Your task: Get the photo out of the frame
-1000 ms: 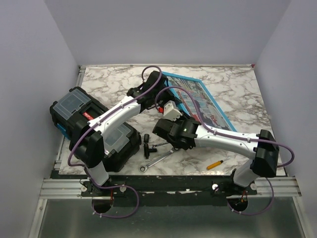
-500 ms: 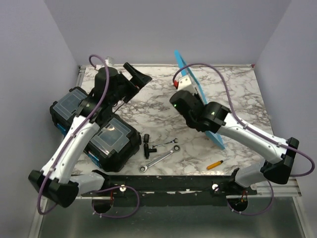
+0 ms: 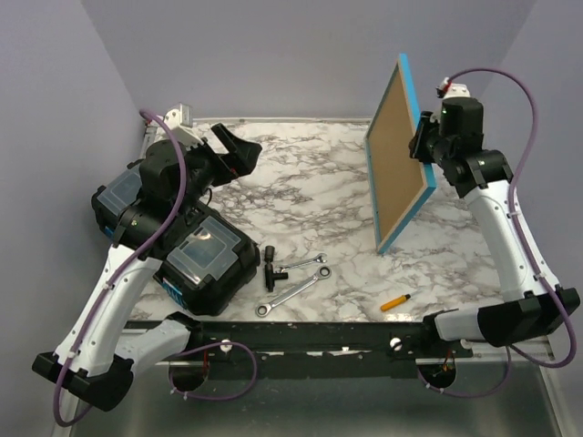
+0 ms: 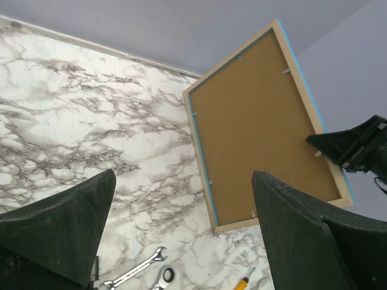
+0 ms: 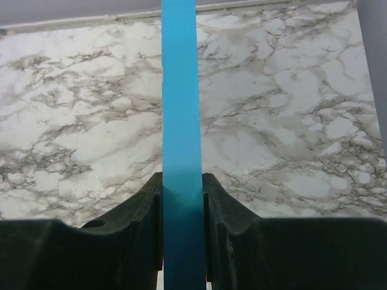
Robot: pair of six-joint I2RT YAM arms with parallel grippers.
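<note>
- The frame (image 3: 399,159) stands nearly upright over the right far part of the desk (image 3: 310,196), its brown back turned left.
- The right gripper (image 3: 422,146) is clamped on the frame's right long edge. The left gripper (image 3: 233,151) hangs at the left far side with its jaws wide apart and empty, well apart from the frame.
- The photo shows in no view. I judge it is still inside, facing right.
- Risk: a large flat frame is pinched at one narrow edge only. It could pivot or slip in the jaws, and its low corner could strike the desk.
- Risk: if the small tabs (image 4: 284,70) on the back are loose, the backing and photo could drop out uncontrolled.
- Risk: a reach by the left gripper would push on the back and could lever the frame out of the grip.
- The left wrist view alone shows the whole back and its tabs.
- The right wrist view alone shows the blue edge seated squarely between the fingers.
- The top view alone shows both arms, and the wrenches (image 3: 296,280) lying near.
- No view settles whether the low corner touches the desk.
</note>
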